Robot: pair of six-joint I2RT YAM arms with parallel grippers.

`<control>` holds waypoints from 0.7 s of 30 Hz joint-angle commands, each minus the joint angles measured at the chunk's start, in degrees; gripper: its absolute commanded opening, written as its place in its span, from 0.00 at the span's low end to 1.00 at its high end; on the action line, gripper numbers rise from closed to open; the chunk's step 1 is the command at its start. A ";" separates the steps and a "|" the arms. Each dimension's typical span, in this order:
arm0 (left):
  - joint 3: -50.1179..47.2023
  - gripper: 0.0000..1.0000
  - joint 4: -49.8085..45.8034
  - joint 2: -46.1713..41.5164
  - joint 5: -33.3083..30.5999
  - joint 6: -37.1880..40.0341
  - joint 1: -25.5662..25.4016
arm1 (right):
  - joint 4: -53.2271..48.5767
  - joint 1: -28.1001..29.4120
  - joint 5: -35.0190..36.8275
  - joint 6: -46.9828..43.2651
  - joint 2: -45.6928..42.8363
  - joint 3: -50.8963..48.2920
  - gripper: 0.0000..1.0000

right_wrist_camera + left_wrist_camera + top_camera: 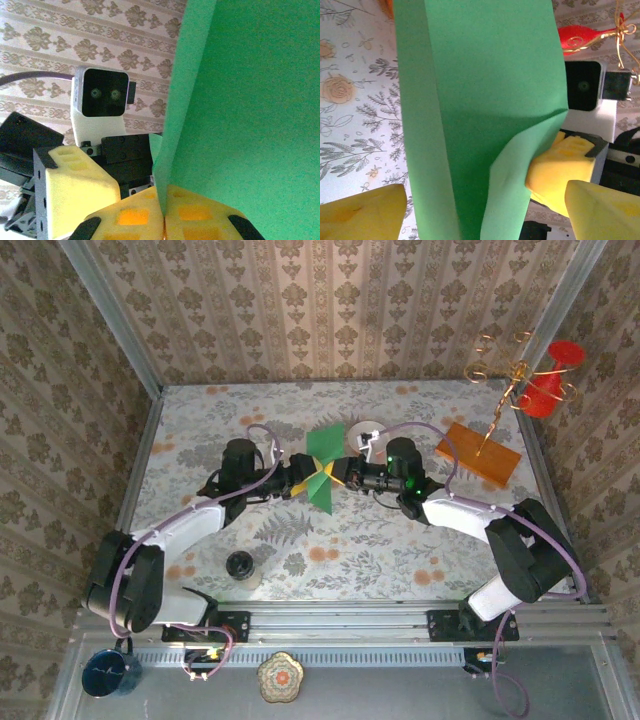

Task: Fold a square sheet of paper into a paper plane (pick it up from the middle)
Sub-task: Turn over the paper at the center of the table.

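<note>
- My right claw (162,220) was clamped on the right-hand edge of the green sheet of paper (325,455). My left claw (482,212) stood apart, a pad on either side of the sheet, not gripping it.
- With one pinch alone carrying it, the thin sheet could sag, twist or slip out. A left pad closing off the crease would crumple the fold.
- It hung upright in the air above the middle of the worktop (330,540), partly folded. It was plain bright green, with one long straight crease and a loose flap bulging near the pinch.

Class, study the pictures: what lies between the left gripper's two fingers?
The green paper, folded, lies between the left gripper's open fingers, as the left wrist view shows; the right gripper pinches it.
</note>
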 commanded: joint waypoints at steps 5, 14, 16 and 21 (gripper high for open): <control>-1.15 0.71 7.11 -2.01 2.58 -2.18 -0.11 | 4.40 -0.95 -2.56 2.63 -1.50 -0.28 0.11; -2.14 0.49 11.65 -1.85 3.21 -4.22 0.13 | 4.22 -1.64 -3.08 3.06 -1.54 -0.48 0.12; -2.23 0.46 11.75 -1.75 3.36 -4.22 0.33 | 4.27 -1.73 -3.15 3.15 -1.52 -0.48 0.12; -2.52 0.36 11.88 -1.79 3.38 -4.13 0.48 | 4.13 -1.80 -3.28 3.16 -1.45 -0.70 0.16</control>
